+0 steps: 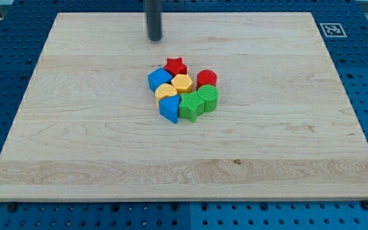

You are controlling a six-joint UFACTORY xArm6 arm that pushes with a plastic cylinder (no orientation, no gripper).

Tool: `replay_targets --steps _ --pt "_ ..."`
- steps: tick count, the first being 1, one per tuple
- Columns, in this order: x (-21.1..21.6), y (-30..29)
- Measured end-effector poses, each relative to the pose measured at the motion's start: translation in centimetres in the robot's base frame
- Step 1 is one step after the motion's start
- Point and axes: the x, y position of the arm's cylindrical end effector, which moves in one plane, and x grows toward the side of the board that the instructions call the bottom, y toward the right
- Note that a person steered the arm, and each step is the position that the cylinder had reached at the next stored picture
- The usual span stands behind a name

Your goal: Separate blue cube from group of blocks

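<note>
My tip (154,38) is a bare rod end, no pincer here, so nothing wide, narrow or held; it sits on the wooden board (75,147) toward the view's top, well apart from the cluster, touching no block. Next out, the group sits mid-board, packed tight. Blue cube (159,80) is on the cluster's upper left edge, touching the red star (176,66) on its upper right and the yellow block (166,91) just below it. Yellow hexagon-ish block (182,82) is in the middle, red cylinder (206,79) on the view's right, green cylinder (208,98) below that, green block (190,107) beside it, shape hard to call. A second blue block (169,108) sits at the cluster's lower left, looks wedge-like, not the target I think. Step in hand, by my read: approach, no contact made, cube not yet separated. Next move likely calls for bringing the tip down into the seam between the cube and the star or yellow hexagon, then pushing toward the view's left, where the board is open. Hard part is that the gap is tight; the rod may drag the star or yellow block along. Coming straight down from the top would likely shove the cube deeper into the group, so avoid that. A fiducial tag (331,29) sits at the board's top right corner.
</note>
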Motion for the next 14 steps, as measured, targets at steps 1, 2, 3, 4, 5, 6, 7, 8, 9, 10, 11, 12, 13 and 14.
replay_targets --steps 1,2,3,4,5,6,7,8,9,10,11,12,13,14 --pt "3.6 -6.5" --pt "10.3 -7.2" --pt "14.9 -6.8" --pt "15.6 -2.9" --pt "15.6 1.7" --pt "15.5 6.2" --pt "15.5 9.0" --pt "15.5 7.8" --pt "15.5 7.5" --pt "15.5 9.6" --pt "15.5 12.7" --pt "15.0 13.1" --pt "13.9 10.2" --pt "12.5 6.4"
